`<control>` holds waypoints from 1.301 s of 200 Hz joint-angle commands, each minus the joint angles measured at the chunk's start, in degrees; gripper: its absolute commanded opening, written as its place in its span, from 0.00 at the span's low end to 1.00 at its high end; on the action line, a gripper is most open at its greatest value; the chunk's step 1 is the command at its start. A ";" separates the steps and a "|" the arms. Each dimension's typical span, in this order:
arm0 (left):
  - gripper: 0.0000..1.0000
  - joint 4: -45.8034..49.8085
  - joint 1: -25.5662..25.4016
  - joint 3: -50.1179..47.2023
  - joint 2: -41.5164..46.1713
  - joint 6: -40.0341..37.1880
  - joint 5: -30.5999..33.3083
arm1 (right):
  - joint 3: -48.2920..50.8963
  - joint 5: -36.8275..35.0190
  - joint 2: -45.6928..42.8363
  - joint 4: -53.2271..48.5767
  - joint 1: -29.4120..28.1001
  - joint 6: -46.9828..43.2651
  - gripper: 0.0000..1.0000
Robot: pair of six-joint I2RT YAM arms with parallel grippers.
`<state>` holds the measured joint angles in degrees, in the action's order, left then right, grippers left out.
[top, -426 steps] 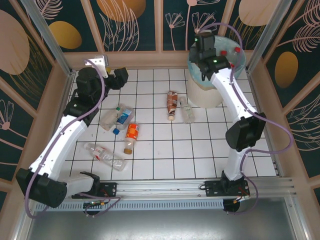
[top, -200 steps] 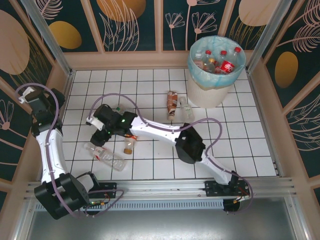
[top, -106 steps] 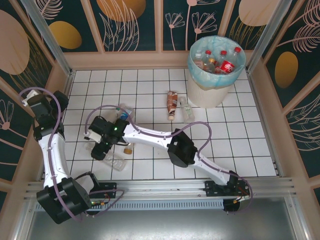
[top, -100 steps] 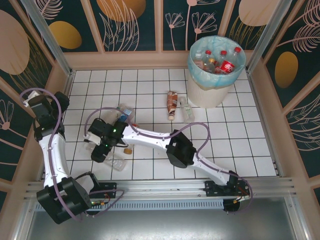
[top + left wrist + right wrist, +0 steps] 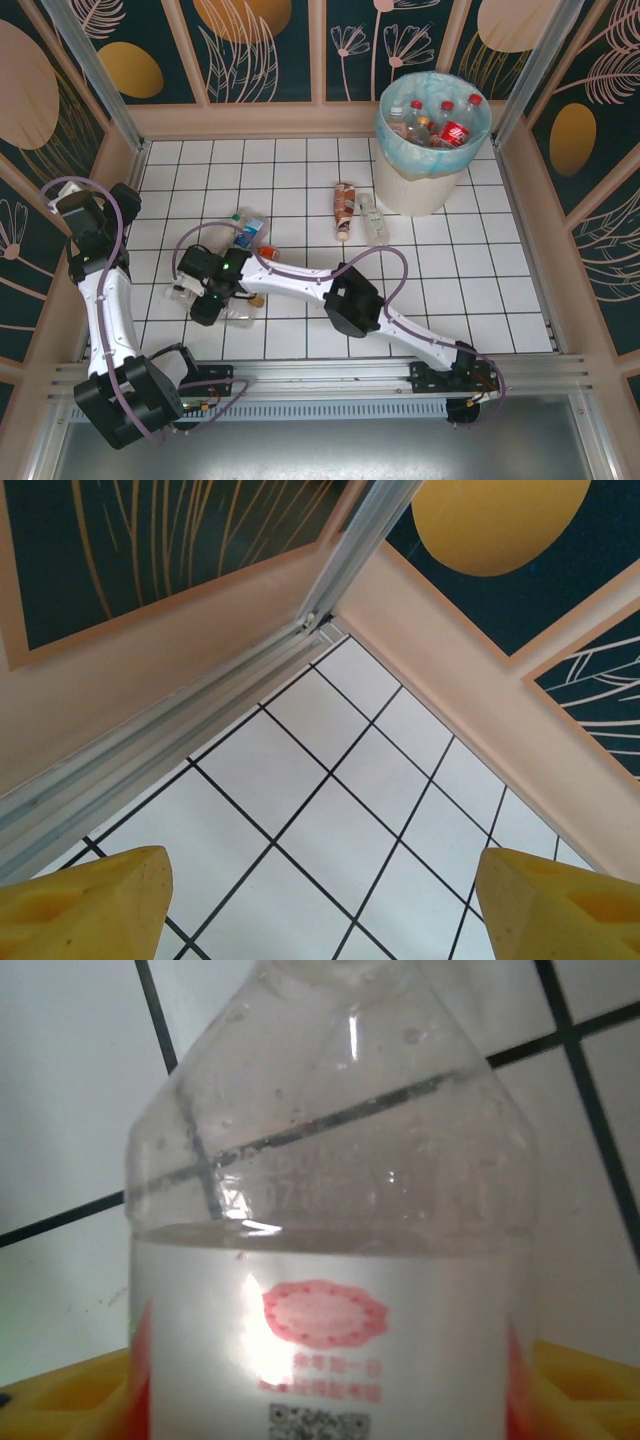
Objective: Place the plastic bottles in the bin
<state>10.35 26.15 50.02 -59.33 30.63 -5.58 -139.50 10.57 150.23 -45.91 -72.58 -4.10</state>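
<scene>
A clear bottle (image 5: 330, 1260) with a white and pink-red label lies on the tiled floor at the near left. My right gripper (image 5: 205, 300) is down on it, and its yellow fingers (image 5: 60, 1390) press against the bottle's sides. Part of this bottle (image 5: 238, 314) sticks out beside the gripper. A blue-label bottle (image 5: 248, 228), an orange one (image 5: 266, 253) half hidden by the arm, a brown one (image 5: 344, 204) and a clear one (image 5: 373, 222) lie further back. The white bin (image 5: 412, 188) at the back right holds several bottles (image 5: 452, 130). My left gripper (image 5: 320, 920) is open over bare tiles at the far left.
The right arm (image 5: 340, 295) stretches low across the floor from its base at the near right. Wooden walls and an aluminium post (image 5: 330, 590) close the left corner, near the left gripper (image 5: 75, 205). Bare tiles lie at the front right.
My right gripper came down toward the near left onto the clear bottle, and its jaws are wider open than before. The left arm moved down toward the left wall.
</scene>
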 commanded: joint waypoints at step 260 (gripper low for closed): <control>0.71 -2.26 -44.48 38.40 -22.40 2.33 -29.07 | 61.82 17.18 -67.02 50.96 31.84 7.87 0.49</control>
<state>6.66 -17.80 87.05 -80.88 33.08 -36.97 -78.41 23.09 86.28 -2.07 -40.12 2.66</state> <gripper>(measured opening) 0.735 0.499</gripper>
